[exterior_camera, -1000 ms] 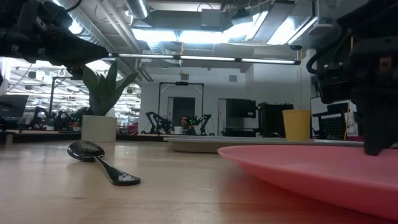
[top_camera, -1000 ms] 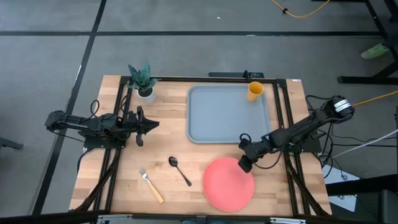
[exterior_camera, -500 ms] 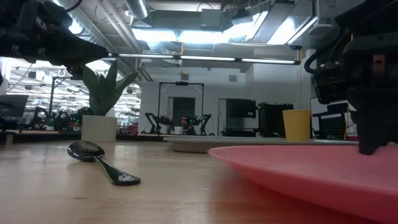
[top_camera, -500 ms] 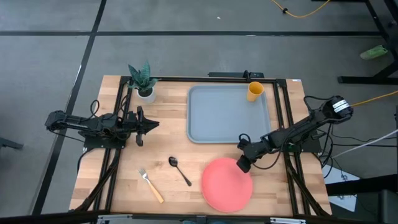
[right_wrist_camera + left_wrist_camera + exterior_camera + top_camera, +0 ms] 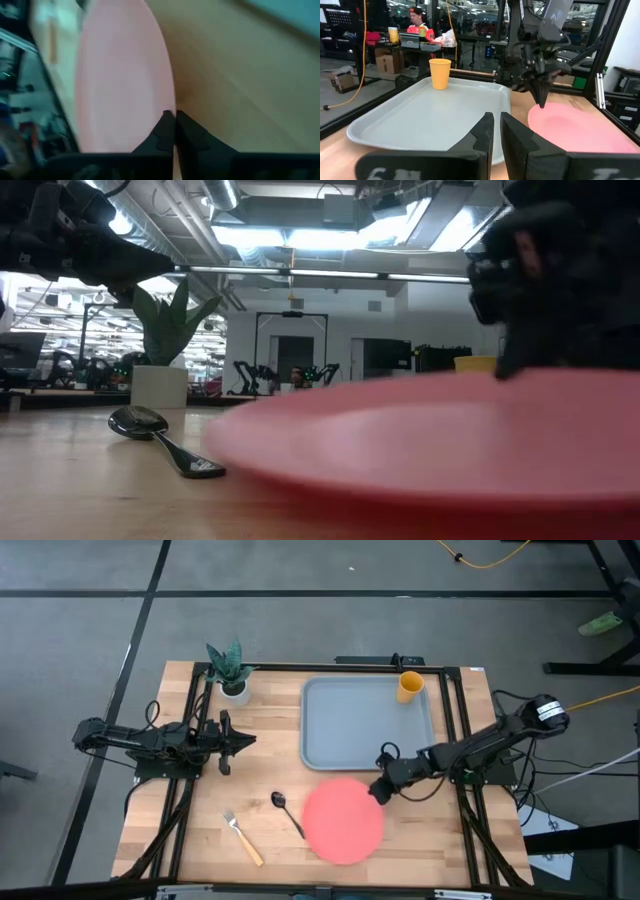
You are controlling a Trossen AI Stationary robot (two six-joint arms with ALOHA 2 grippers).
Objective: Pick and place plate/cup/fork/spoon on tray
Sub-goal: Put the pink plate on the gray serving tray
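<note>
High view: right pincer (image 5: pixel 378 790), closed thin on the plate (image 5: pixel 342 821) rim, near the tray (image 5: pixel 366 723).

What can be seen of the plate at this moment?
The plate is a large, round, flat coral-pink disc with a smooth matte surface. It sits near the table's front edge, in front of the grey-blue tray and apart from it, its rim close to the spoon. The right gripper is shut on its rim at the tray-facing side. In the low view its near edge seems slightly raised off the wood.
</note>
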